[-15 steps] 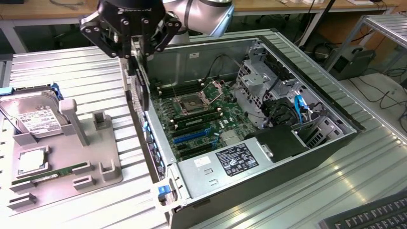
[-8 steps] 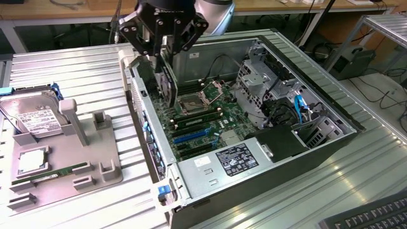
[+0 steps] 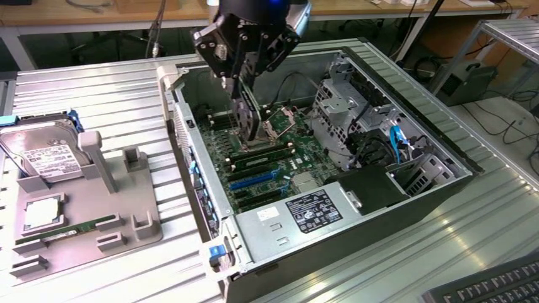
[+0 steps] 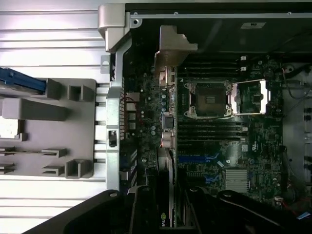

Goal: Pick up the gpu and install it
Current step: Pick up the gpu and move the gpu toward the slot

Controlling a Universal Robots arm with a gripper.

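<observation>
The gpu [image 3: 247, 120] hangs edge-down inside the open computer case [image 3: 404, 208], just above the motherboard [image 3: 282, 158]. My gripper [image 3: 242, 74] is shut on the card's upper edge, directly over the case. In the wrist view the gpu [image 4: 167, 122] appears edge-on, its silver bracket toward the case's far side wall and its body running back between my gripper's [image 4: 168, 212] black fingers. The blue expansion slots [image 3: 252, 181] lie a little nearer the power supply than the card's lower edge. Whether the card touches the board is hidden.
A grey parts holder [image 3: 126, 214] on the exterior view's left carries a hard drive [image 3: 42, 158], a memory stick [image 3: 72, 228] and a chip [image 3: 40, 213]. The power supply [image 3: 307, 211] and drive cage [image 3: 345, 107] crowd the case. A keyboard [image 3: 497, 287] sits at the lower right.
</observation>
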